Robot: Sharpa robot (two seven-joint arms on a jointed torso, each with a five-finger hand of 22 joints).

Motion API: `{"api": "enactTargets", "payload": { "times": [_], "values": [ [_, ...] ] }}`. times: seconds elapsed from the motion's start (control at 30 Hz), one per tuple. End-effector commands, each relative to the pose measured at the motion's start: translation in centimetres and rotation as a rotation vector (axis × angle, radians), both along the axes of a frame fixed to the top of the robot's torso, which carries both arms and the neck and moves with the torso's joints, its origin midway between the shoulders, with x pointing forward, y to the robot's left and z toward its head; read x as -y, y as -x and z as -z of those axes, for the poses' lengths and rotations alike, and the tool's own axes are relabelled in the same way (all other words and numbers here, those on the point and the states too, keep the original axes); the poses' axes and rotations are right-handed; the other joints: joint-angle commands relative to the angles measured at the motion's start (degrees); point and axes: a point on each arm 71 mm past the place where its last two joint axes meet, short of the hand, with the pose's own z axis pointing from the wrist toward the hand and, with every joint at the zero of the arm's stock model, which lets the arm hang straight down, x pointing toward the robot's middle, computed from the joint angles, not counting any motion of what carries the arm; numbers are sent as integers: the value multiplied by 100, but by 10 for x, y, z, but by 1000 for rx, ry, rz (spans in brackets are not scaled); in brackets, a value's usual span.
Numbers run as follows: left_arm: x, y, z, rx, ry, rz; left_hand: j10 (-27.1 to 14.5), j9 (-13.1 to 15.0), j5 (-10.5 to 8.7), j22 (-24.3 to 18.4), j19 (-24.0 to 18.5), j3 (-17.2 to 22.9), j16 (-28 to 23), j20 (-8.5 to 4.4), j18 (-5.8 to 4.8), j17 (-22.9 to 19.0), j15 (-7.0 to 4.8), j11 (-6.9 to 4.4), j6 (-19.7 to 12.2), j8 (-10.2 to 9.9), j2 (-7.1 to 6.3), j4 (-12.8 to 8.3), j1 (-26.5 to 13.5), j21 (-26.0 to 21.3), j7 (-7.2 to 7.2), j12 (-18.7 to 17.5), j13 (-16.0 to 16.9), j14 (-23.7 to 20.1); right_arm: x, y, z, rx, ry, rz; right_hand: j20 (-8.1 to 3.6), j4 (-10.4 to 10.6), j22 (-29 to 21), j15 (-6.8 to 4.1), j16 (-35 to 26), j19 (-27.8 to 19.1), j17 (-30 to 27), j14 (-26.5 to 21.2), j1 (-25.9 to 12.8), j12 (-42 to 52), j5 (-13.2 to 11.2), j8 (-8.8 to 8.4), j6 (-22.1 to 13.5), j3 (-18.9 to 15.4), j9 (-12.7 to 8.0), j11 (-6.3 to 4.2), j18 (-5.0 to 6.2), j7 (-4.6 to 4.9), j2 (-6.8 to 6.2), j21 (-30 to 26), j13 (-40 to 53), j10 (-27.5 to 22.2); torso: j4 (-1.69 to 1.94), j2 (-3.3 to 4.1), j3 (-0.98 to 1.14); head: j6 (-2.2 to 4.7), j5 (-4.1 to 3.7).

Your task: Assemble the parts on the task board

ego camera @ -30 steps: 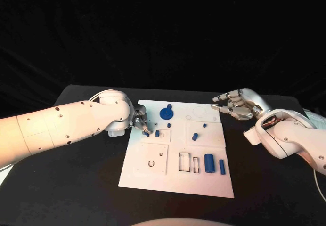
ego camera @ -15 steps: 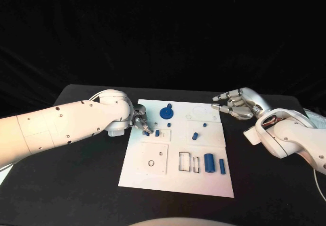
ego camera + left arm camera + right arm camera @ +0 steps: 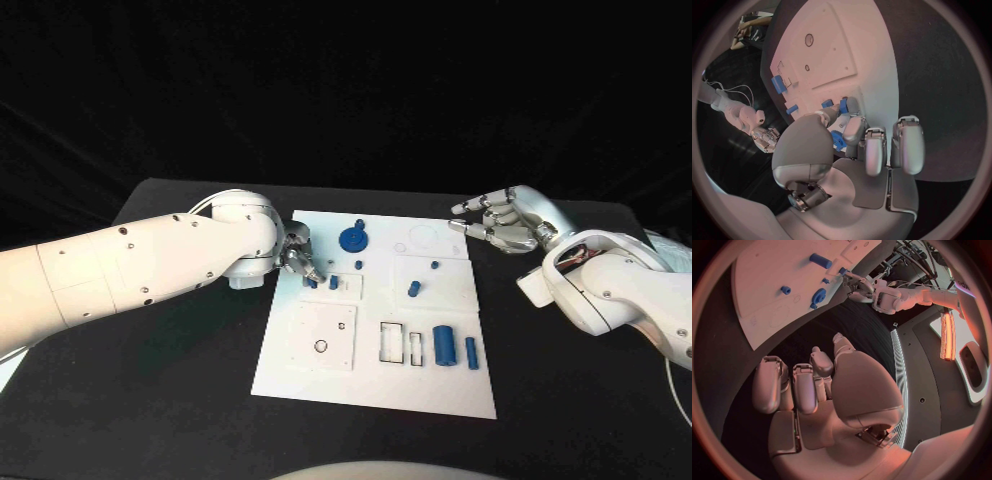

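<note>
The white task board [image 3: 335, 372] lies mid-table. My left hand [image 3: 299, 256] is at the board's left edge, and thumb and a finger pinch a small blue peg [image 3: 310, 283] on the upper left of the board. The left wrist view shows that peg [image 3: 844, 105] between the fingertips of my left hand [image 3: 862, 147]. A second small peg [image 3: 333, 283] stands just beside it. My right hand [image 3: 499, 226] hovers off the board's far right corner, fingers loosely bent and apart, holding nothing. The right wrist view shows the right hand [image 3: 817, 385] above bare table.
On the board are a blue gear-like piece [image 3: 353, 240], two pegs [image 3: 414, 289] right of centre, a thick cylinder [image 3: 444, 345] with a thin one [image 3: 472, 353] beside it, and a small ring [image 3: 320, 347]. Black table [image 3: 173, 400] surrounds the board.
</note>
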Motion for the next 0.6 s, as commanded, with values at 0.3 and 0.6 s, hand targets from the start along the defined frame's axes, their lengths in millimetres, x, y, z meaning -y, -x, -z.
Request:
{"api": "enactTargets", "payload": {
  "times": [0.3,0.6],
  "values": [
    [2,6,10,-51,-48,42,77,1,-4,775,208,-30,17,-45,-99,1510,-41,-27,80,20,-18,76,-133,46,-10,52,46,612,-2,0,0,-2,3,-15,-14,18,-3,-15,-36,-42,454,371,-14,-21,36,-12,7,-34,-8,-7,118,-8,39,-39,-8,-28,4,-1,-1,-6,-8],
    [2,6,10,-49,-48,38,102,-14,-9,796,219,-177,17,-50,-103,1510,-43,-28,138,14,-43,239,-339,59,-11,56,60,612,-2,1,0,0,2,-15,-14,38,-15,-15,-44,-46,448,370,-39,-24,58,-12,6,-57,-8,-6,120,-7,46,-48,-13,-30,1,0,1,-7,-7]
  ]
}}
